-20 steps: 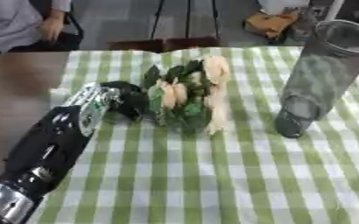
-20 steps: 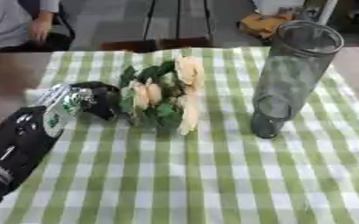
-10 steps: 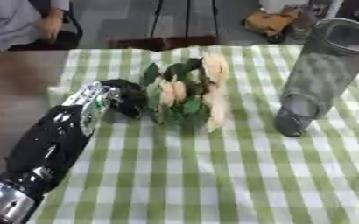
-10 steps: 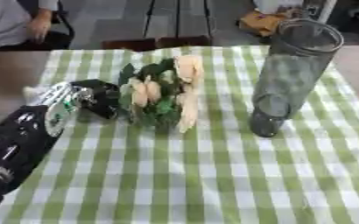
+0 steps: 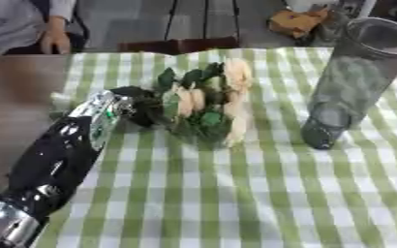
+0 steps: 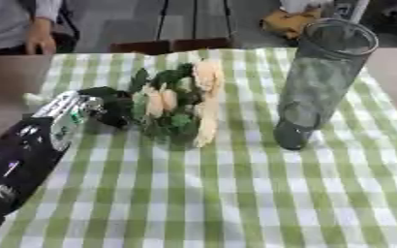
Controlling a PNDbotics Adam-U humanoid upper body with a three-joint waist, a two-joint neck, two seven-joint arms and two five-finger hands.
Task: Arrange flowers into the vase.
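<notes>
My left hand (image 5: 141, 104) has barely shifted, fingers curled into the flowers (image 5: 208, 104) lying on the cloth (image 5: 236, 193). Vase (image 5: 346, 82) well apart, right; lift comes next, I reckon.

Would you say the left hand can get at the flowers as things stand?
Probably yes: the left hand is already at the left side of the flowers, with nothing between them; whether its fingers grip them is unclear.

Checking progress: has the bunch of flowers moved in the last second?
No. The flowers lie at the same spot left of the vase; the left hand is at them.
</notes>
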